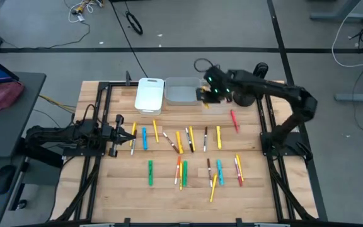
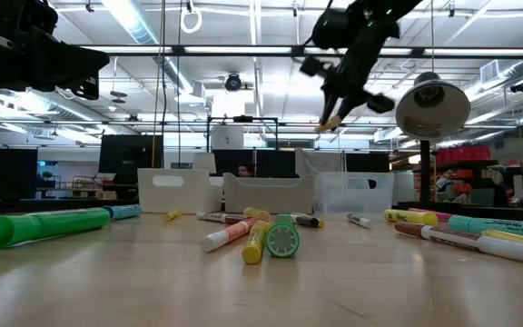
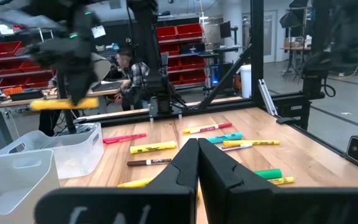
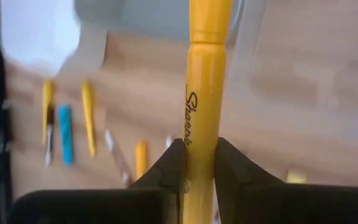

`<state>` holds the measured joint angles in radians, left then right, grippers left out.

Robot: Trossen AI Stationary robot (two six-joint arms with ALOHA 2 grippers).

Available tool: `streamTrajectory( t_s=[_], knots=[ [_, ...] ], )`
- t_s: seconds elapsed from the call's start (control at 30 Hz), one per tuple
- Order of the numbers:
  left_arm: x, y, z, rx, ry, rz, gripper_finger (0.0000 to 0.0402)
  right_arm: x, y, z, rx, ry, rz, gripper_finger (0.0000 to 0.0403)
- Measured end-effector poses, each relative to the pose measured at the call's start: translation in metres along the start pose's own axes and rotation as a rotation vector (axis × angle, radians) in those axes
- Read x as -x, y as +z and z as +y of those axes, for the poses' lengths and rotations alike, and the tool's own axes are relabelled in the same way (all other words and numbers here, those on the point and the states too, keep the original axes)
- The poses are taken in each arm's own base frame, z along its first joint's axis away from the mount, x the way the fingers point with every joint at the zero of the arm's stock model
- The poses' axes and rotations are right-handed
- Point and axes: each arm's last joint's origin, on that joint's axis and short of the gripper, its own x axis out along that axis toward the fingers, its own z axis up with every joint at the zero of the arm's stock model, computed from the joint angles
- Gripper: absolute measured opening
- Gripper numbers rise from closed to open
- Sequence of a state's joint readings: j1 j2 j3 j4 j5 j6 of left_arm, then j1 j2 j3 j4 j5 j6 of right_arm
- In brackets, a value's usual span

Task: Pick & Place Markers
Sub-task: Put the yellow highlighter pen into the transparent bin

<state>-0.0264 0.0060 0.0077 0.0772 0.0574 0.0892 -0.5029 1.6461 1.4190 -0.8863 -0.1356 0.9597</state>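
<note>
Several markers (image 1: pixel 188 151) in yellow, orange, green, blue, red and dark/white lie flat and scattered on the wooden table; the low view shows them too (image 2: pixel 243 234). My right gripper (image 1: pixel 205 94) hangs high over the bins at the far edge, shut on a yellow marker (image 4: pixel 204 93). That marker also shows in the left wrist view (image 3: pixel 64 104) and the low view (image 2: pixel 331 123). My left gripper (image 1: pixel 130 133) is at the table's left side, raised above the leftmost markers. Its fingers (image 3: pixel 197 155) are shut on nothing. My right gripper pinches the yellow marker between its two fingers (image 4: pixel 166 165) on the printed barrel (image 4: pixel 194 134), away from the capped end (image 4: pixel 210 18). It comes at the marker from above. The marker is lifted clear and lies about level under the gripper, above the bins.
Three bins stand side by side at the far edge: a white one (image 1: pixel 150 94), a grey one (image 1: pixel 181 91) and a clear one (image 1: pixel 222 102). A red marker (image 1: pixel 234 120) lies near the right arm. Black frame rails (image 1: pixel 99 107) run along both table sides.
</note>
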Motion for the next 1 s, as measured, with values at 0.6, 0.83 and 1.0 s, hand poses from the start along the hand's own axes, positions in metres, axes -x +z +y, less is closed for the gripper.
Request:
streamTrajectory(
  t_s=[0.6, 0.83, 1.0],
  knots=[
    [0.0, 0.0, 0.0, 0.0, 0.0, 0.0, 0.0012, -0.048, 0.088, -0.043, 0.233, -0.262, 0.104, 0.0047],
    [0.0, 0.0, 0.0, 0.0, 0.0, 0.0, 0.0012, -0.076, 0.093, -0.051, 0.316, -0.314, 0.151, 0.0047],
    [0.0, 0.0, 0.0, 0.0, 0.0, 0.0, 0.0012, -0.094, 0.094, -0.057, 0.337, -0.35, 0.187, 0.0047]
  ],
)
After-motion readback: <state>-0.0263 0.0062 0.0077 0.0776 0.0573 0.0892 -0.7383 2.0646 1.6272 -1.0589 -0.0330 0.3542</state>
